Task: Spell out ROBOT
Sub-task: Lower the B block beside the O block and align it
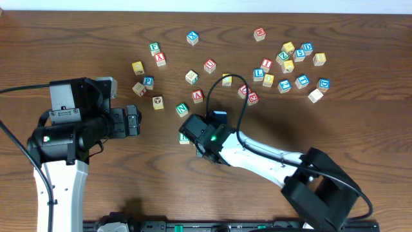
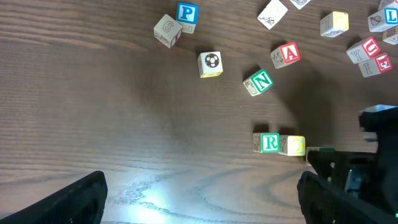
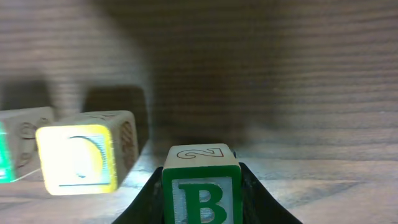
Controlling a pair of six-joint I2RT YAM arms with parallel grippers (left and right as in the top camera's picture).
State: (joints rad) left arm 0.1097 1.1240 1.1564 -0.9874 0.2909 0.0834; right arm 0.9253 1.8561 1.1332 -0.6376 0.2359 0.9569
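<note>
A green R block (image 2: 269, 142) lies on the table with a yellow block (image 2: 293, 145) touching its right side; the yellow block's letter is glared out. My right gripper (image 3: 202, 180) is shut on a green B block (image 3: 202, 196) and holds it just right of the yellow block (image 3: 78, 158), with a small gap between them. In the overhead view the right gripper (image 1: 198, 136) sits beside the R block (image 1: 185, 137). My left gripper (image 2: 202, 202) is open and empty over bare table, left of the row, and also shows in the overhead view (image 1: 133, 121).
Loose letter blocks lie behind the row: N (image 1: 182, 109), A (image 1: 197, 96), a soccer-ball block (image 1: 158, 102) and P (image 1: 149, 81). A cluster of several blocks (image 1: 293, 61) sits at the back right. The right arm's cable (image 1: 241, 106) loops over the table.
</note>
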